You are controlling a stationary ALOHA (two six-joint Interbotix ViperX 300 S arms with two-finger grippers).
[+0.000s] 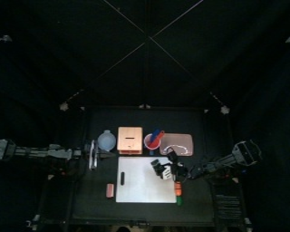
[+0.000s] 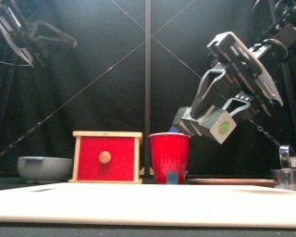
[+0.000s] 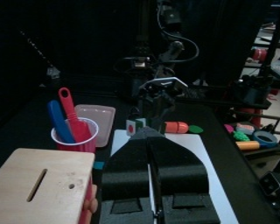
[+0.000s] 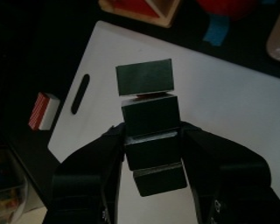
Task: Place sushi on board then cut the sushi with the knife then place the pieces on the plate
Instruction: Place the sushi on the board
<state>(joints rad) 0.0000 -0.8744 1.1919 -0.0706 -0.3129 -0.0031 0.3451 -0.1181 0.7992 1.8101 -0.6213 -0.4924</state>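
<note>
The sushi (image 4: 150, 114) is gripped by the right end effector (image 2: 216, 126), raised above the board (image 1: 138, 183). Its separate blocks are shown best by the right wrist view. The left end effector (image 3: 154, 166) is closed.

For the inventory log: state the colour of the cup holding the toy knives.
Red; the cup shows best in the front view.

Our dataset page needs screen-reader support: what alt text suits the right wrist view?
The right gripper, jaws shut, holds a toy sushi roll of dark green blocks in the air above a white cutting board.
</note>
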